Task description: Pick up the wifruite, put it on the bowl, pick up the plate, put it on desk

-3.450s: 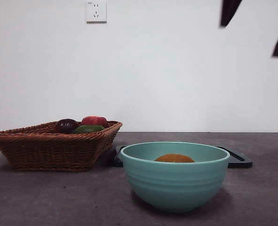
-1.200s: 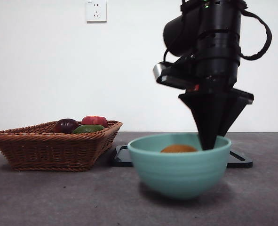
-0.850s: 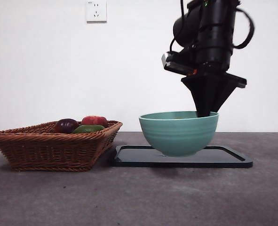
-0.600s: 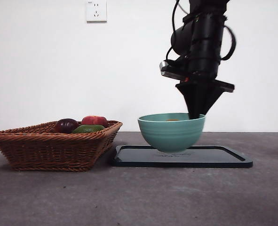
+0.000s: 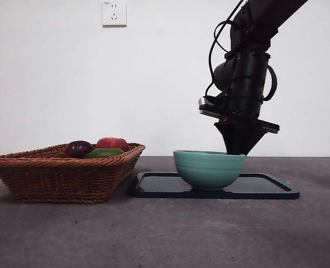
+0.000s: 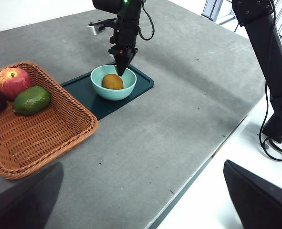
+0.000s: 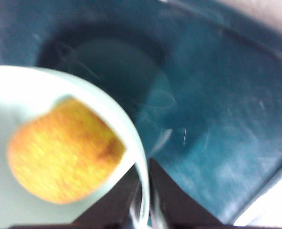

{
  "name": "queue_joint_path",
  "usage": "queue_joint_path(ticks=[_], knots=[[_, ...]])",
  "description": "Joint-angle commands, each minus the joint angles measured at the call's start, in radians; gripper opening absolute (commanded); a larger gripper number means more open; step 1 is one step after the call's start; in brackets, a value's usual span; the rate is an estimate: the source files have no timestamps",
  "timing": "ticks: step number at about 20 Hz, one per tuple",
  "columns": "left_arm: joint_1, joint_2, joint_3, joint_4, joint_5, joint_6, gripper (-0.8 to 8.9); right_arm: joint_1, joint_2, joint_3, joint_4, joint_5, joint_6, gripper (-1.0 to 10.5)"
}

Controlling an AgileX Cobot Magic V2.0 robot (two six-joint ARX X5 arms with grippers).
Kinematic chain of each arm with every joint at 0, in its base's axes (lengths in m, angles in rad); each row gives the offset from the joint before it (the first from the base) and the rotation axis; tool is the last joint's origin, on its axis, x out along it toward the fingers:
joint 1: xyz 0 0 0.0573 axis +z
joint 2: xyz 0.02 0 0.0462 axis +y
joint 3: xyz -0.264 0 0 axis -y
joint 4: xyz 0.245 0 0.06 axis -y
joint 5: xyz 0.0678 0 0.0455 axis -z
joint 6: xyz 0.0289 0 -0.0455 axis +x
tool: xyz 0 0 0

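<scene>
The mint-green bowl (image 5: 208, 169) sits on the dark plate (image 5: 265, 190), a flat black tray on the desk (image 5: 165, 234). My right gripper (image 5: 240, 149) comes down from above, shut on the bowl's right rim. The right wrist view shows its jaws (image 7: 144, 191) either side of the pale rim (image 7: 107, 107), over the plate (image 7: 217, 119). The orange-brown wifruite (image 7: 64, 150) lies inside the bowl (image 6: 99, 78), also visible as the wifruite (image 6: 112, 81) in the left wrist view. The bowl's wall hides it in the front view. My left gripper (image 6: 141, 210) hangs open high above the desk.
A brown wicker basket (image 5: 58, 173) stands left of the plate, holding a red fruit (image 5: 112, 143), a dark purple fruit (image 5: 78, 148) and a green fruit (image 5: 104, 152). The desk's edge (image 6: 203, 167) runs along the side nearest the left wrist camera.
The right arm came in, took the bowl by its rim at the desk's front, lifted it, carried it back and lowered it onto the plate.
</scene>
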Motion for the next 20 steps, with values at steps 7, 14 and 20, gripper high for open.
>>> queue_joint_path(ticks=[7,14,20], knots=[[-0.007,0.002,0.013,0.013,0.0,0.005,5.98,0.011,0.028,0.028,-0.007,0.0,0.02,2.3],[-0.008,0.002,0.013,0.026,0.0,0.004,5.98,0.024,-0.07,0.269,-0.122,0.081,0.07,5.0],[-0.008,0.002,0.013,0.04,0.0,0.004,5.98,0.085,-0.409,0.193,-0.129,0.138,0.087,5.4]])
